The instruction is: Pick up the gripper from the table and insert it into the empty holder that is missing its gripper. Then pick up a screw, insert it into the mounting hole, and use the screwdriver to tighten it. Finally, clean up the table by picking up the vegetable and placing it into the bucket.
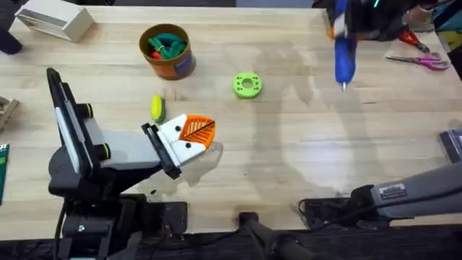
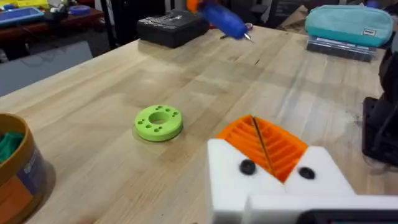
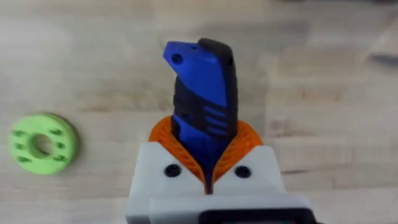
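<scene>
**Blue screwdriver held aloft at the far right, open wood through the middle**

Blue is what I see first: the screwdriver (image 1: 344,52) hangs above the far right part of the table (image 1: 303,144), silvery tip pointing down toward the wood and clear of it. In my right wrist view the right gripper (image 3: 205,168) has its orange pads pinched on the screwdriver's handle, which juts out between them.

My left gripper (image 1: 193,137) sits low at the left centre, its white finger blocks pressed together with both orange ribbed tips meeting along a thin seam. It grips nothing.

Just beside it, toward the far edge, lies the yellow-green vegetable (image 1: 157,108), close to the left arm's body. Farther back stands the orange bucket (image 1: 167,50), with green and red toys inside, apart from the vegetable. The green ring disc (image 1: 247,85) lies flat near the table's middle, well apart from both grippers.

For room to move, I read a broad bare stretch of wood between the disc and the right arm's base, and from the left gripper across to the right edge. Scissors (image 1: 422,61) lie at the far right corner, beyond the screwdriver. A white box (image 1: 54,20) sits at the far left edge.
</scene>
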Robot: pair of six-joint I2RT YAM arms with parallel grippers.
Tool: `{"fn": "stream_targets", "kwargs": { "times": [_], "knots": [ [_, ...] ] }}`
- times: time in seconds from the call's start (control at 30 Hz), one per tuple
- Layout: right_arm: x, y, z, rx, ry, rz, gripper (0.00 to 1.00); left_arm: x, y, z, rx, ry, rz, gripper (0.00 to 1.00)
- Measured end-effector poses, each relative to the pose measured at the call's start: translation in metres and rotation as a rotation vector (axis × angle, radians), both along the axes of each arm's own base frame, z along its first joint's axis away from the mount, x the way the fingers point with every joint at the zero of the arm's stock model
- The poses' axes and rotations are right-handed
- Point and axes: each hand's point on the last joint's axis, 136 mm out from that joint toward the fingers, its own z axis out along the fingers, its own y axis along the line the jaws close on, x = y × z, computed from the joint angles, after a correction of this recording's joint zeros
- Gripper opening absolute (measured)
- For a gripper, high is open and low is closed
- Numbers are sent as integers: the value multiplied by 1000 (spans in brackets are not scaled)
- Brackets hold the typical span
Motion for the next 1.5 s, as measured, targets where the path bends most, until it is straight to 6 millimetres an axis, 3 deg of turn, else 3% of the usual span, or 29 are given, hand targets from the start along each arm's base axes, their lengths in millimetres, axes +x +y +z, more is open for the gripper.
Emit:
{"fn": "stream_targets", "kwargs": {
  "times": [0.2, 0.4, 0.57, 0.63, 0.8, 0.97, 1.27, 1.5],
  "knots": [
    [27, 38, 89, 15, -250, 75, 29, 0, 0, 0, 0, 0, 0, 11],
    [33, 91, 140, 72, -381, 152, 29, 0, 0, 0, 0, 0, 0, 11],
    [44, 148, 202, 197, -595, 257, 29, 0, 0, 0, 0, 0, 0, 11],
    [41, 166, 218, 264, -640, 312, 29, 0, 0, 0, 0, 0, 0, 11],
    [27, 191, 231, 397, -642, 412, 29, 0, 0, 0, 0, 0, 0, 11],
    [32, 208, 243, 489, -712, 473, 29, 0, 0, 0, 0, 0, 0, 11],
    [40, 242, 213, 689, -782, 604, 29, 0, 0, 0, 0, 0, 0, 11],
    [20, 265, 211, 878, -876, 775, 29, 0, 0, 0, 0, 0, 0, 11]
  ]
}}
